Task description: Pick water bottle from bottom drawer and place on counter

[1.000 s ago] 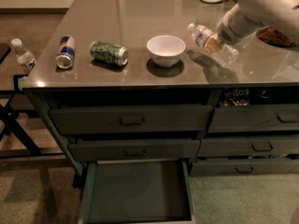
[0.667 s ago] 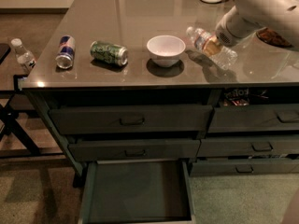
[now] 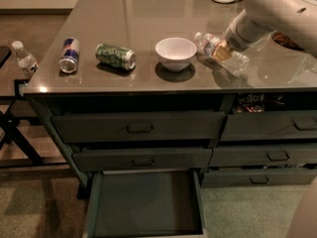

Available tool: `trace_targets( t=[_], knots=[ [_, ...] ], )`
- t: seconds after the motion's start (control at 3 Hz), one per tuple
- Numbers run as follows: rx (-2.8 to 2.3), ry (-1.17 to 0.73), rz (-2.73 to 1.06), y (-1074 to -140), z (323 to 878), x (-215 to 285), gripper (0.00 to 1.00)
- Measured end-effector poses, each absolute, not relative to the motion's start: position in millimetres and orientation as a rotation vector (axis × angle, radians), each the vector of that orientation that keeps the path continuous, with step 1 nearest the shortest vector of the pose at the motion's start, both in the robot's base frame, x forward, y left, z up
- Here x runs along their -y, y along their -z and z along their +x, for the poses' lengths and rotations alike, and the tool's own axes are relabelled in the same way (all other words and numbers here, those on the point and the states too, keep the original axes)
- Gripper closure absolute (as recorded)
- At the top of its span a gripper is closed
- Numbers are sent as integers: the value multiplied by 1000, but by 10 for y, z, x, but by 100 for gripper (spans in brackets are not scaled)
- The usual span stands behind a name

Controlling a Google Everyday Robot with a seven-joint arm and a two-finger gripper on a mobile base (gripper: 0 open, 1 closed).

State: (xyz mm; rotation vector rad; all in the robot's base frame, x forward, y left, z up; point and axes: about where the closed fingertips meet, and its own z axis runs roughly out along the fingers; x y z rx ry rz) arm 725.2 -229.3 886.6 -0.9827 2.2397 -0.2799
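Pincer (image 3: 226, 45) barely shifted, at water bottle (image 3: 238, 63) just above counter (image 3: 148, 14)

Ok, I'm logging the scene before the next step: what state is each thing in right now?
water bottle: held tilted just above the counter, cap on.
claw: at the water bottle, above the counter.
bottom drawer: pulled open, floor bare.
drawers above it: shut.
white bowl: upright, empty.
green can: on its side.
blue can: on its side.
second bottle, left of the counter: upright, capped.
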Motion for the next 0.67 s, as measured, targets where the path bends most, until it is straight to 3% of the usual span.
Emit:
trace_targets(
  t=[0.67],
  knots=[
    [-2254,296,-1041,-8675,7280,2306,100]
  ],
)
